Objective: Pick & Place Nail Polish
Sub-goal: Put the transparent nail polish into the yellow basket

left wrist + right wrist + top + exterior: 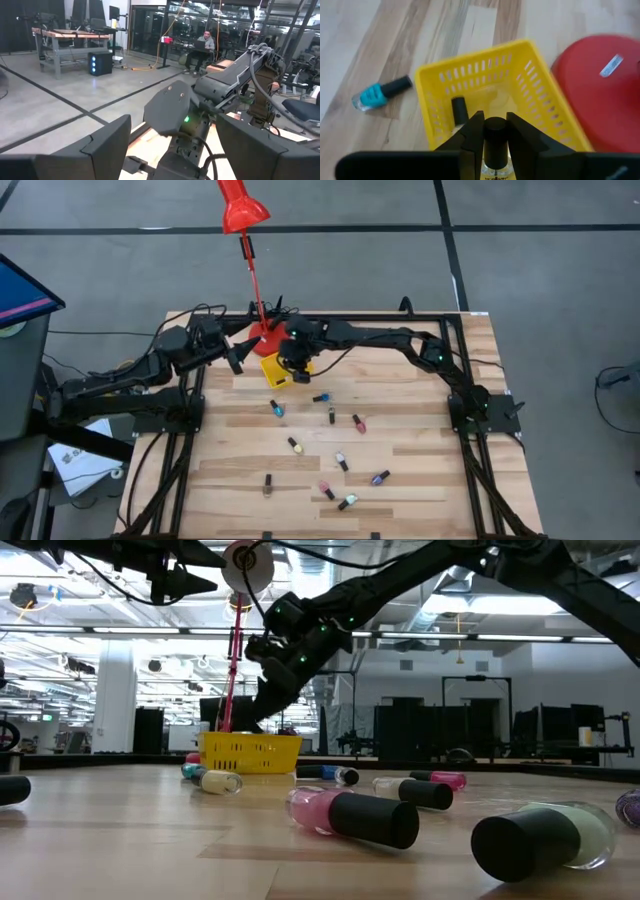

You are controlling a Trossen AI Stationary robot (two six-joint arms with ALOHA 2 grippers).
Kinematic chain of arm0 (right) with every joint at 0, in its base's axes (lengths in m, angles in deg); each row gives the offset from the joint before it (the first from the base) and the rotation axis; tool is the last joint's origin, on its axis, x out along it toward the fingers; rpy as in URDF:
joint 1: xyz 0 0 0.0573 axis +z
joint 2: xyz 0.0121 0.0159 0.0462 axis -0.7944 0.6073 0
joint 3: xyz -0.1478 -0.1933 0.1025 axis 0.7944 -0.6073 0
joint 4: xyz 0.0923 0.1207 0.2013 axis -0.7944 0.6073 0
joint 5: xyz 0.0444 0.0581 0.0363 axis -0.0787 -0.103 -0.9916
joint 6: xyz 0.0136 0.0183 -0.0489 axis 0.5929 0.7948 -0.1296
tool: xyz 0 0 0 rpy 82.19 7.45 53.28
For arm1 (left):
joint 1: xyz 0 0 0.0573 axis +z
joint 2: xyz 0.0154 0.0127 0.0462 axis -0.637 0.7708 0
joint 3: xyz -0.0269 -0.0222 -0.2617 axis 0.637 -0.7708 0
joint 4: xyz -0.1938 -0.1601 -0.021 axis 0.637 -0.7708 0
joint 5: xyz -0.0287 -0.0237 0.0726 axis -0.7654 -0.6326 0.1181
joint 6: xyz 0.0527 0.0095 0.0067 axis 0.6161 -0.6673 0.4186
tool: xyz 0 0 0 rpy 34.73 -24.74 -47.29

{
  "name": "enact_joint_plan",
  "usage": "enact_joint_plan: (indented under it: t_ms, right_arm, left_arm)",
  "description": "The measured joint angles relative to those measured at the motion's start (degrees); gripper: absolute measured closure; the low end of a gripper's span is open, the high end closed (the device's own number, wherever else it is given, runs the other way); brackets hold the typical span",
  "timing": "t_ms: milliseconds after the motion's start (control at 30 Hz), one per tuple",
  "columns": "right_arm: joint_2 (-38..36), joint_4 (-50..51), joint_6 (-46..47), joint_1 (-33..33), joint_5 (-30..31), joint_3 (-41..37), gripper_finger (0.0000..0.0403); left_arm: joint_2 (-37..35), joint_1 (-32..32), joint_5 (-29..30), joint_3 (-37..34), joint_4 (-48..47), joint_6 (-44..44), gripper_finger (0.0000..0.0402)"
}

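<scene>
My right gripper hangs over the yellow basket at the table's far middle, shut on a clear nail polish bottle with a black cap. Another bottle with a dark cap lies inside the basket. A teal bottle lies on the table beside the basket. Several more bottles lie scattered on the wood nearer the front, such as a pink one and a purple one. My left gripper is open and empty, raised left of the basket. My right gripper pinches the bottle between its two fingers, which stand on either side of the black cap. The fingers point down at the basket from above. The bottle hangs from them, cap end up, clear body below toward the basket, lifted clear.
A red lamp stands with its round base right behind the basket and its pole rising over the far edge. Black frame rails run along the table's left and right sides. A person sits far off in the room.
</scene>
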Motion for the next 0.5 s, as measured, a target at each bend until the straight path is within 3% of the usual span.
enact_joint_plan:
  t_ms: [300, 500]
  right_arm:
    - [-0.1, -1.7, 1.4, -0.6, 1.2, 0.0, 0.0331]
    - [-0.5, -1.0, 2.5, -1.0, 1.0, 0.6, 0.0267]
  left_arm:
    - [0.0, 0.0, 0.0, 0.0, 0.0, 0.2, 0.0113]
    - [0.0, 0.0, 0.0, 0.0, 0.0, 0.7, 0.0113]
